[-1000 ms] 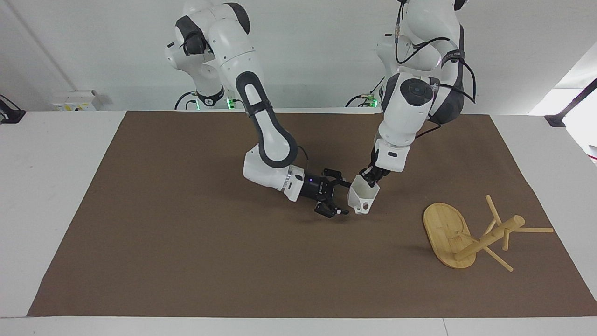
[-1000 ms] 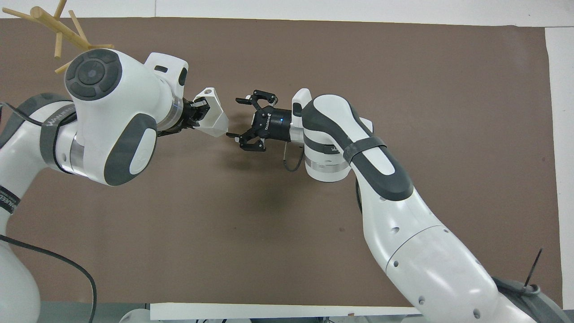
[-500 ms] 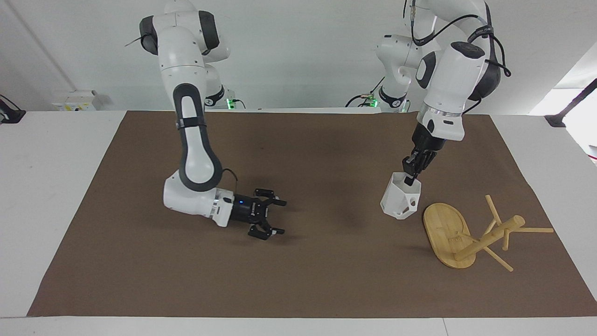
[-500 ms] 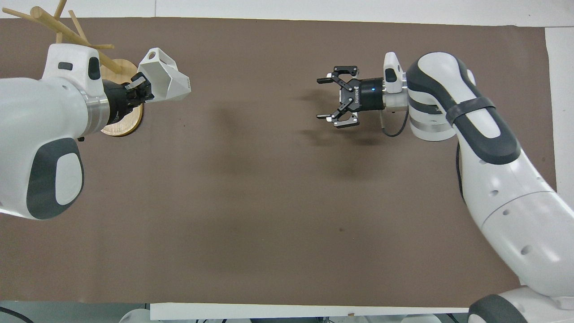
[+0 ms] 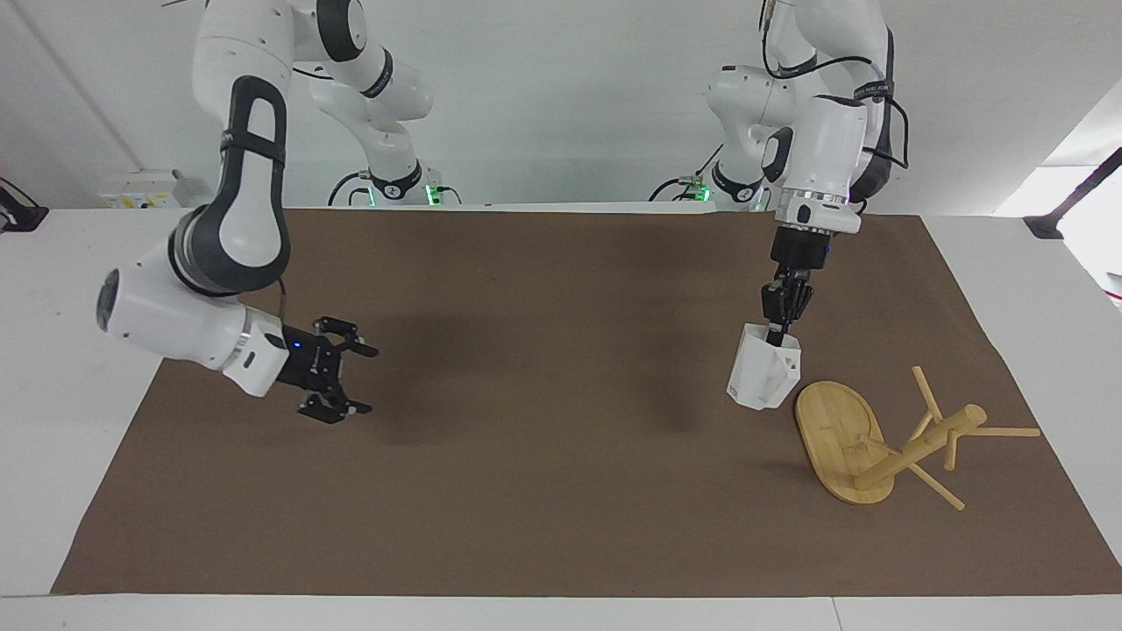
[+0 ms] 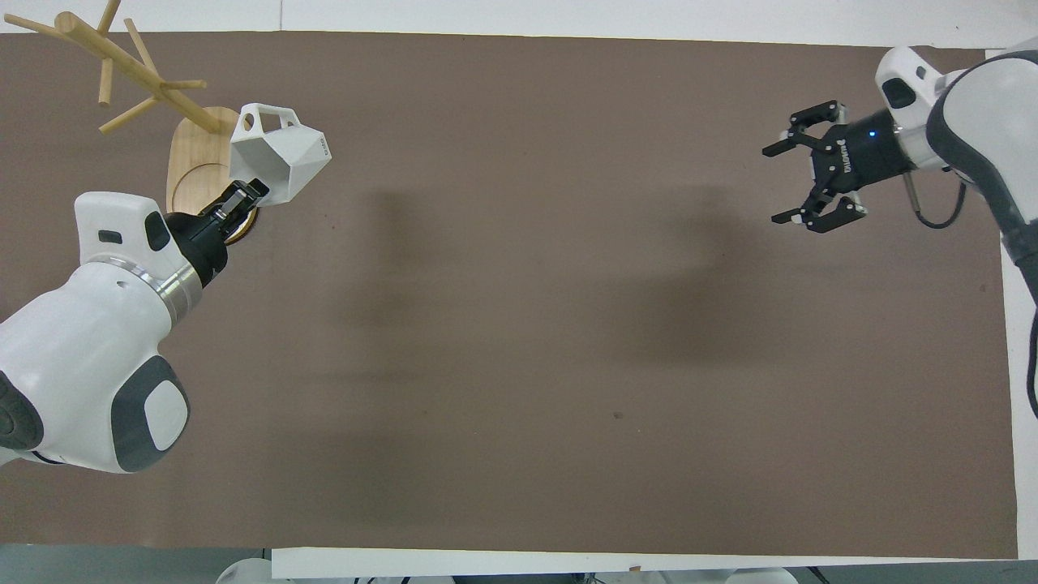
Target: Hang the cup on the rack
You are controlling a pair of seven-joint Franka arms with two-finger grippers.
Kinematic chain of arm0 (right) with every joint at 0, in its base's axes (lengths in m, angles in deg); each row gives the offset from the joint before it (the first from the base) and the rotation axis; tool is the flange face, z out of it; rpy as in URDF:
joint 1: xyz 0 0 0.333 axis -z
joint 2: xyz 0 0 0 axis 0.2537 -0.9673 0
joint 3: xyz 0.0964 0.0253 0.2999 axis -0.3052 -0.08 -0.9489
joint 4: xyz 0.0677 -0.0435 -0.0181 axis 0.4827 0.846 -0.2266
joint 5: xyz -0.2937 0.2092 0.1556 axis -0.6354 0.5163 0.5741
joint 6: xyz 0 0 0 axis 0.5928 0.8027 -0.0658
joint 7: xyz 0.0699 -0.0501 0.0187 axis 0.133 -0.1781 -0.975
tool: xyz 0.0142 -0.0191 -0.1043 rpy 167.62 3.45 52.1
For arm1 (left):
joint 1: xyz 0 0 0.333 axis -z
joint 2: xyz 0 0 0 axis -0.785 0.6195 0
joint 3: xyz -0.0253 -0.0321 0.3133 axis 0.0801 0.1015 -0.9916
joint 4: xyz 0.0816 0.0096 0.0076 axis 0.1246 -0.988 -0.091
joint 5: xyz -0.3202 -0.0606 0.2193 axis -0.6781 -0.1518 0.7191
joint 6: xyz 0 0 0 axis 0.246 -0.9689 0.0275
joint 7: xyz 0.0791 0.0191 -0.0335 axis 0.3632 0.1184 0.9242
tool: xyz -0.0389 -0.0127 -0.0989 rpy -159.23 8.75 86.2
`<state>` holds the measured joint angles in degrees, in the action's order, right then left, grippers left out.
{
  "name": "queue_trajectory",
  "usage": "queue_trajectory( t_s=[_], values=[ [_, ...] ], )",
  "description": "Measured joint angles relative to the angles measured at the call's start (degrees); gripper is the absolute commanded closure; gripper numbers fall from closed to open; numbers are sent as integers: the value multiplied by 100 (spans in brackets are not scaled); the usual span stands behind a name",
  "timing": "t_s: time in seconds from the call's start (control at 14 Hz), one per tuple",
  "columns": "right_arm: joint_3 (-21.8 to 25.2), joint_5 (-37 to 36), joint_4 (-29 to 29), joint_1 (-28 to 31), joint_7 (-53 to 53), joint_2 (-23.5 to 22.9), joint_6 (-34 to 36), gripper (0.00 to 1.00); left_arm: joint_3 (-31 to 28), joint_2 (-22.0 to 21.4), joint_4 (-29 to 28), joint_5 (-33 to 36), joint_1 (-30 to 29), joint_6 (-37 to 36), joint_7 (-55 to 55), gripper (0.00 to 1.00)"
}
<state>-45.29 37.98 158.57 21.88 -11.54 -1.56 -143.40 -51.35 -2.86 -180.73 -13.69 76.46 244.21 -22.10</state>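
Since 0.5 s ago the right gripper (image 5: pixel 358 379) has swung out toward the right arm's end of the table and now hangs above the brown mat (image 5: pixel 543 491), its fingers spread apart and holding nothing; 1 s ago it was at the middle of the mat, just beside the cup. The left gripper (image 5: pixel 777 331) has shifted only slightly in that half second and stands more upright. It has turned the cup (image 5: pixel 764 379) too, so the handle no longer faces the camera in the facing view.

The cup hangs directly under the left gripper, whose fingers are clamped on its rim, 1 inside the mouth and 1 outside. The cup is raised off the mat, mouth upward and a little tilted, just beside the rack (image 5: pixel 881 443) at the edge of the oval base (image 5: pixel 833 429). In the overhead view its handle (image 6: pixel 263 122) points toward the post (image 6: pixel 130 65).

The rack stands upright at the left arm's end of the table, its base flat on the mat and its post and pegs (image 5: pixel 925 393) rising above it.
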Motion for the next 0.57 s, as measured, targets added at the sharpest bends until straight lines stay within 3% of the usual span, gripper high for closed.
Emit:
queue_trajectory(
  t_s=[0.21, 0.57],
  values=[
    [-1, -1105, 3, 43, 1763, 618, 194, 0, 1, 129, -47, -148, -95, 462, 26, 100],
    [-7, -1793, -20, -8, 3868, 1044, 322, 0, 0, 600, 230, -176, -304, 585, 55, 100]
  ],
)
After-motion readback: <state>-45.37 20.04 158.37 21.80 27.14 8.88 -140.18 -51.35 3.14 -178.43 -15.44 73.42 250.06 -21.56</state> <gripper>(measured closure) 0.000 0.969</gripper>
